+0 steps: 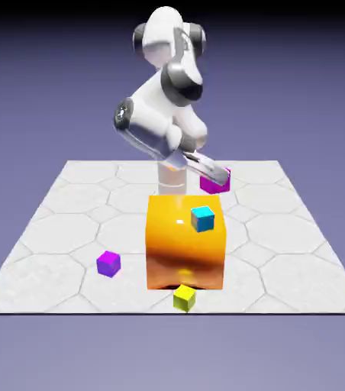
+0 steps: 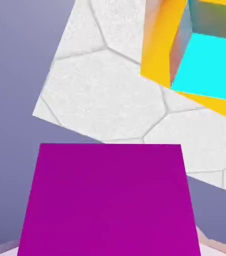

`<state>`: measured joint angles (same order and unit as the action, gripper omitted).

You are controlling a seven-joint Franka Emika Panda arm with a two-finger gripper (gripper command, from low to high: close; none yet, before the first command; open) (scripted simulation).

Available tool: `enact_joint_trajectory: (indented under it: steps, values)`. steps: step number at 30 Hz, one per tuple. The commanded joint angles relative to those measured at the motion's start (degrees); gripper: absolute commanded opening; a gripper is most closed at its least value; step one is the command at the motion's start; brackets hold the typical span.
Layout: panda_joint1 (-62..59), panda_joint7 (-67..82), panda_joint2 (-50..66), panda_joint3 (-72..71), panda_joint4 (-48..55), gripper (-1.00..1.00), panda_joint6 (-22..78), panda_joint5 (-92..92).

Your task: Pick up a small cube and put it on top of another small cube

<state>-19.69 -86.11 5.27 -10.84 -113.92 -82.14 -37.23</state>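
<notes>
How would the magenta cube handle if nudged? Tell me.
The magenta cube looks rigid, its edges straight and faces flat. It would probably slide or tip rather than roll. Its even, smooth-looking face may make it a little slippery.

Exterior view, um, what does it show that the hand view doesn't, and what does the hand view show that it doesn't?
Only the exterior view shows the white robot arm, the violet cube and the yellow cube.

Only the hand view shows a broad magenta cube face unobstructed; outside, the tool partly covers that cube. It adds no new object.

Both show the magenta cube, the big orange block, the small cyan cube on it, and the pale tiled tabletop.
</notes>
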Motion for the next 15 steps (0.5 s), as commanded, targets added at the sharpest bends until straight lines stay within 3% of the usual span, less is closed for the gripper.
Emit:
enact_joint_trajectory:
  steps: [1,12,13,15]
  values:
    - [1.1,1.3,1.1,1.9,0.2,-1.0,2.0,2.2]
    - [21.6,4.4,0.1,19.1,-8.6,-1.0,-5.4,-0.8]
    - [21.6,4.4,0.1,19.1,-8.6,1.0,-5.4,-0.8]
    - [19.5,4.1,0.2,17.3,-7.7,1.0,-4.7,-0.5]
